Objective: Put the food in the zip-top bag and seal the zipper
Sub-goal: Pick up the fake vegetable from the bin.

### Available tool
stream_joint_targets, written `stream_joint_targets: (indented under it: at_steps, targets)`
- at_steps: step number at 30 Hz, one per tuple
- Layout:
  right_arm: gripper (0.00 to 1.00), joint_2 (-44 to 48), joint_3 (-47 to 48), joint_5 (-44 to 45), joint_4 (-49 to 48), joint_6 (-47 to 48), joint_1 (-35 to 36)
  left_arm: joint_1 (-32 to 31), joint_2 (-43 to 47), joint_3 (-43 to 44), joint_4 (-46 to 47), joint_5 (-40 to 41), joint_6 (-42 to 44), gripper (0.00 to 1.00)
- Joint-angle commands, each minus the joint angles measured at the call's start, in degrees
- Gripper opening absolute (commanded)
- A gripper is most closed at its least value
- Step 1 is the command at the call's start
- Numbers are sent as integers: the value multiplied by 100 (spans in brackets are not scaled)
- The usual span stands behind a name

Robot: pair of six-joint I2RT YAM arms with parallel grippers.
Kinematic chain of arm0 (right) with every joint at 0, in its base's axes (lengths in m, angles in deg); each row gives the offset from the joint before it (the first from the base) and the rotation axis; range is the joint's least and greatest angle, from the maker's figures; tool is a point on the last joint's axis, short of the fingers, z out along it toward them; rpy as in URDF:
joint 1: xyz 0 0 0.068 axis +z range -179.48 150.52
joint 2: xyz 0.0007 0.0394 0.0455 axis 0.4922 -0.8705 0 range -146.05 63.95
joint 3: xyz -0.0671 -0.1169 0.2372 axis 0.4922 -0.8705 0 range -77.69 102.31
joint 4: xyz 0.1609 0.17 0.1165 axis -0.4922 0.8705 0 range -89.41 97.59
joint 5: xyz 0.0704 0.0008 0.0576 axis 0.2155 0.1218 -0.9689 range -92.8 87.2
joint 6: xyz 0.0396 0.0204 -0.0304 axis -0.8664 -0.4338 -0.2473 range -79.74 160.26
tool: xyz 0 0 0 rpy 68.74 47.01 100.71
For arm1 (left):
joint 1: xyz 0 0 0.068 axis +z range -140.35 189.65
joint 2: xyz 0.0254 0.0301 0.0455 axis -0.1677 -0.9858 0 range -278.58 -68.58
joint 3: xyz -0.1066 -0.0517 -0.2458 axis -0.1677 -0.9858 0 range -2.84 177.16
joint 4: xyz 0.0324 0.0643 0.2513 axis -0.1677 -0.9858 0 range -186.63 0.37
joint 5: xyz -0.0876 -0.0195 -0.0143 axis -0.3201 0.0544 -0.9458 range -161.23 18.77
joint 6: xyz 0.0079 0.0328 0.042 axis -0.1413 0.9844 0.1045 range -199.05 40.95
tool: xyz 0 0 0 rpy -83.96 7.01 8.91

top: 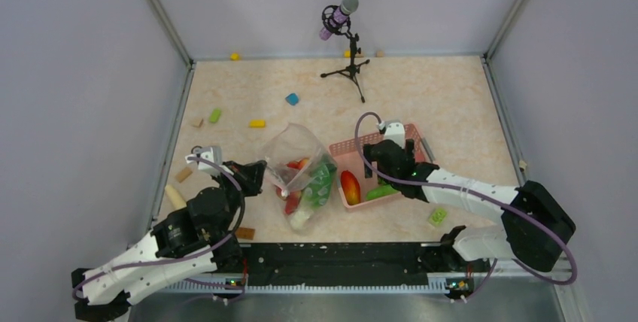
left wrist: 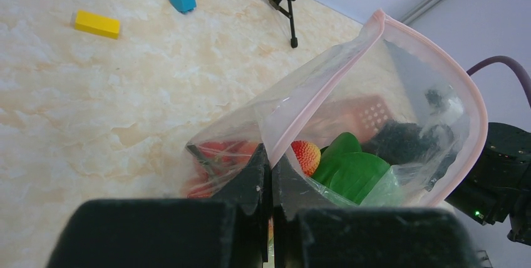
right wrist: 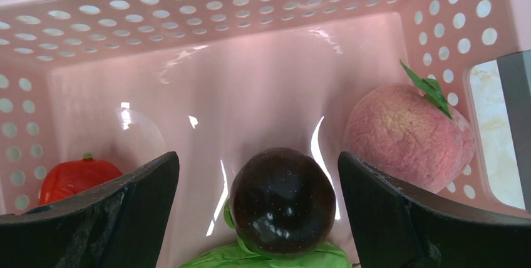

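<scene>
Zip-top bag (top: 299, 158): on the table (top: 421, 96), between the left gripper and the pink basket (top: 412, 132), just beside the basket's left wall.
Bag, long axis: runs roughly far to near in the top view. The filled end lies toward the near edge, and the empty, crinkled end stands up toward the far side.
Bag, mouth: open. In the left wrist view its rim forms a wide loop facing that camera.
Zipper (left wrist: 354, 41): pink-tinted strip along the mouth rim, with its two sides well apart, so unsealed.
Bag, contents: green bok choy (left wrist: 354, 171), a red berry (left wrist: 307, 155) touching it, and red chillies (left wrist: 216, 152) seen through the plastic.
Left gripper (left wrist: 270, 166): fingers pressed together, pinching the bag's rim at the low point of the loop.
Right gripper (right wrist: 257, 163): inside the basket, fingers spread wide and holding nothing.
Dark round fruit (right wrist: 282, 193): on the basket floor between the right fingers, clear of both, with a green piece beneath it.
Pink fruit (right wrist: 407, 136): right corner of the basket, green leaf uppermost.
Mango (top: 350, 186): at the basket's left wall, long axis far to near.
Cucumber (top: 381, 192): along the basket's near wall.
Loose pieces: yellow block (left wrist: 96, 24) and blue block (left wrist: 182, 0) on the table beyond the bag.
Microphone stand (top: 350, 66): at the far side of the table.
</scene>
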State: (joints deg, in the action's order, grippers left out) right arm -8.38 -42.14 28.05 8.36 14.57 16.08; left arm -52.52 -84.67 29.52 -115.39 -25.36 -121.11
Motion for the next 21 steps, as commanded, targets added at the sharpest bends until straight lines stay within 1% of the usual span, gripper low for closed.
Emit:
stream_joint_targets:
  at_steps: [1,10,15,21]
  targets:
    - [96,-154,45,101,-87,-30,-15,30,-108,-37,277,-42,96,0]
    - [95,-620,396,187,547,-239,-15,23,-38,-94,372,-113,131,0]
    - [91,-800,568,74,811,-334,-15,28,-54,-101,383,-142,129,0]
    - [84,-841,646,-25,914,-380,-20,30,-106,-112,402,-187,131,0]
